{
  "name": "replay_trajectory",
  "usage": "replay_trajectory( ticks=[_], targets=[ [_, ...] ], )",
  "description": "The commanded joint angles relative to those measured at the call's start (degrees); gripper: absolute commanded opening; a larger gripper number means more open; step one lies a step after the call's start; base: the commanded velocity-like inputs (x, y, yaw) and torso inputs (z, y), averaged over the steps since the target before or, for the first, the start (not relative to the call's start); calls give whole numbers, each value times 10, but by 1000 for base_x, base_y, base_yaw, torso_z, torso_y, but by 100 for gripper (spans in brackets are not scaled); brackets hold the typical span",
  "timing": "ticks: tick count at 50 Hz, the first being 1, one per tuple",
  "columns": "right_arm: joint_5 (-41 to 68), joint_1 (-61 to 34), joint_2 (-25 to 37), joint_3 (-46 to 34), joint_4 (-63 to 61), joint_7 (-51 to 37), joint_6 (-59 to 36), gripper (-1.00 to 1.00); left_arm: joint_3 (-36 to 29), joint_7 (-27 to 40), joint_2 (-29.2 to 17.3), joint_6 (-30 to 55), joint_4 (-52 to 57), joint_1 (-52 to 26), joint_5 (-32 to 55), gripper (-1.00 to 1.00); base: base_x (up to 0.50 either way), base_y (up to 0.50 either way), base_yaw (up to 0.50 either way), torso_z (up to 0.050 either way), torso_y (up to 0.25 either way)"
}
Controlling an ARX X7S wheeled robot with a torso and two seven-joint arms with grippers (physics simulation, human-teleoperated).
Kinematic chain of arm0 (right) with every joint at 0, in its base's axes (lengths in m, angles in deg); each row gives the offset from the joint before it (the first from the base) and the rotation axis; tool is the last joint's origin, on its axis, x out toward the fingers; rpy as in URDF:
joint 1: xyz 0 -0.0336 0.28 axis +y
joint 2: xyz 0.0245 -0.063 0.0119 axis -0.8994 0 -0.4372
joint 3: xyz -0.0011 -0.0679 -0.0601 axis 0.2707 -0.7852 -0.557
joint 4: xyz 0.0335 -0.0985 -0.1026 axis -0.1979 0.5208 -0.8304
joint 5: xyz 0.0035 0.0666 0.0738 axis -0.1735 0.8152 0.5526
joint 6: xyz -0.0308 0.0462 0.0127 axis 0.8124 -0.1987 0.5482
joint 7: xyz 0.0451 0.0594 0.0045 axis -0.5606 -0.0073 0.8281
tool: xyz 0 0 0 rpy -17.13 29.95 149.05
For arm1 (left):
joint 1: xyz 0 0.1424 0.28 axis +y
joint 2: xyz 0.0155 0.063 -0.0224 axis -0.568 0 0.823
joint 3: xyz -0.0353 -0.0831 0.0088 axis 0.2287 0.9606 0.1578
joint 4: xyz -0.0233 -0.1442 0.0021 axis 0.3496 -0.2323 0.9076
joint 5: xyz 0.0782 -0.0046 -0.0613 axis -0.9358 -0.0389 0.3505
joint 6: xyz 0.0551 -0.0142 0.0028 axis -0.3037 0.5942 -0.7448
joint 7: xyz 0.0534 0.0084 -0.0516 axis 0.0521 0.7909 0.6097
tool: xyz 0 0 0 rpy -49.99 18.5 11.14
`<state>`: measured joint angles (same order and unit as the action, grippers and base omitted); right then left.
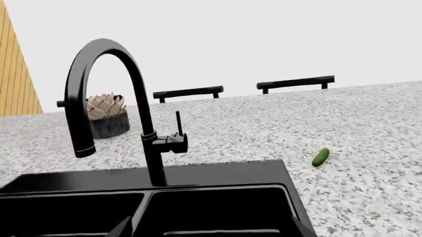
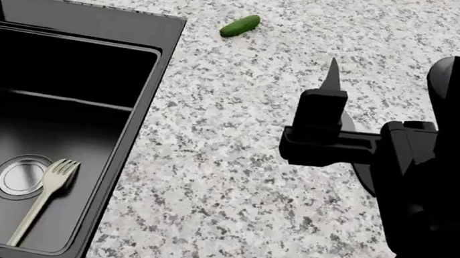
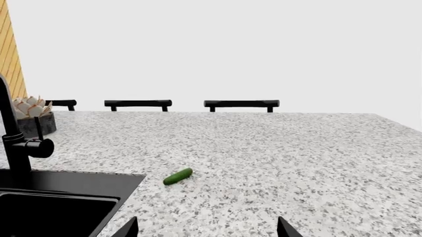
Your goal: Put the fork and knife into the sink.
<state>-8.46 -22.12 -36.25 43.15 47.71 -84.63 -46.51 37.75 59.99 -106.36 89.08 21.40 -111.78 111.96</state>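
Observation:
The cream fork lies in the right basin of the black sink, its tines beside the round silver drain. The knife is on the counter to the right. Only its grey pointed blade and an edge of its black handle show, past my right gripper; the rest is hidden under it. My right gripper is open, its fingertips wide apart over bare counter in the right wrist view. My left gripper hangs open over the sink with nothing between its fingers. It is out of the head view.
A black faucet arches over the sink's back rim. A small green cucumber lies on the speckled counter beyond the knife. A potted succulent stands behind the faucet, and black chair backs line the far edge.

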Motion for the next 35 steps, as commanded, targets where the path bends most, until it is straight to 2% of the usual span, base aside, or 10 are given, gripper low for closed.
replay_trajectory(
  ticks=[1,5,10,13,15,24,26,28,35],
  targets=[
    [5,-12,3,-10,5,-6,-9,100,15,29,-9,-23,36,28,9,100,0,0,0,0,0],
    [10,-31,11,-22,24,-1,-24,100,16,4,-9,-31,44,40,-14,100,0,0,0,0,0],
    [43,-110,15,-17,84,9,-97,100,19,-9,-11,-39,46,43,-20,100,0,0,0,0,0],
    [53,-135,41,-51,127,-14,-96,100,18,-21,-13,-44,48,48,-30,100,0,0,0,0,0],
    [67,-149,43,-47,150,-4,-94,100,18,-28,-12,-47,49,52,-36,100,0,0,0,0,0],
    [68,-233,78,-116,272,8,-93,100,14,-53,-16,-58,52,60,-56,100,0,0,0,0,0],
    [82,-249,86,-125,294,10,-98,100,12,-60,-17,-61,52,62,-61,100,0,0,0,0,0],
    [129,-270,97,-139,340,-27,-101,100,9,-72,-16,-66,53,66,-71,100,0,0,0,0,0],
    [162,-277,117,-168,392,-40,-92,100,10,-91,-20,-76,55,76,-81,100,0,0,0,0,0]
  ],
)
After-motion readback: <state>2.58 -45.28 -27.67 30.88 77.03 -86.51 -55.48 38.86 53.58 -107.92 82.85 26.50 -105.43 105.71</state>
